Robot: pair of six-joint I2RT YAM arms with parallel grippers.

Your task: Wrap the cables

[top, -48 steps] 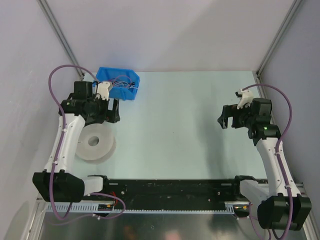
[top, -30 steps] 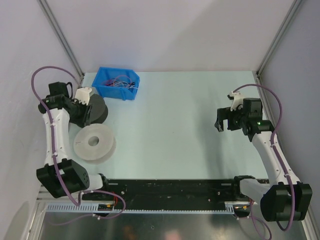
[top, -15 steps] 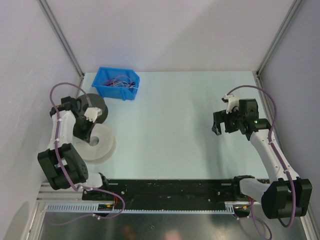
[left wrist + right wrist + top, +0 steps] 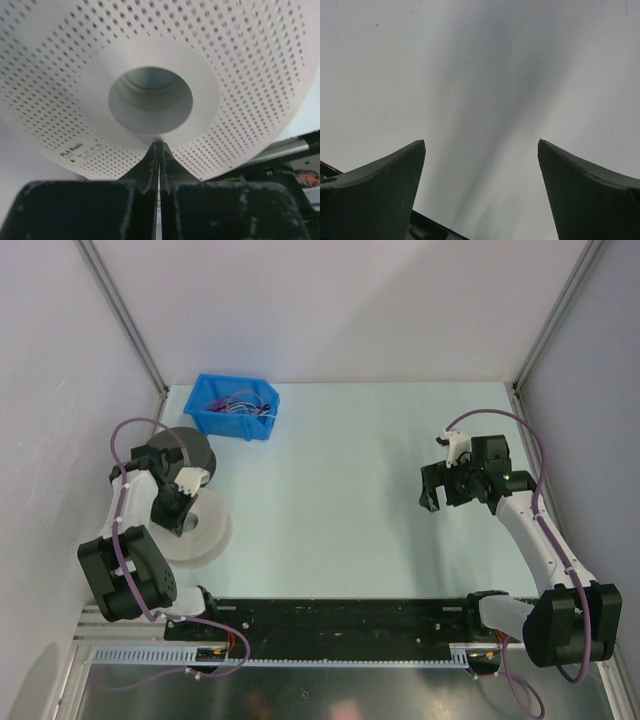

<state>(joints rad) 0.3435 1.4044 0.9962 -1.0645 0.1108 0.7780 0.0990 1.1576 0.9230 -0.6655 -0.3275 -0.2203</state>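
Blue plastic bin [image 4: 214, 421] at the far left of the table [image 4: 340, 470] holds the cables [image 4: 241, 402], a loose tangle of thin wires lying inside it. They will likely be light and limp, prone to snag on one another and drag out as a bunch, so a free end or a single loop near the top is the best place to pinch. How many wires there are cannot be told from above; they read as one knot. Bins: one. Spools: one white spool [image 4: 240, 75], perforated and lying flat near the left arm's base, and behind it what looks like a second, dark grey spool [image 4: 195, 452], though the arm partly covers it. It should be stiff and fairly light, easiest taken by the rim or through its central hole. The left gripper [image 4: 159, 145] has its fingers pressed together on nothing, tips aimed at the rim of that hole. The right gripper [image 4: 481, 141] hangs over bare table, fingers spread wide, well apart from the bin.
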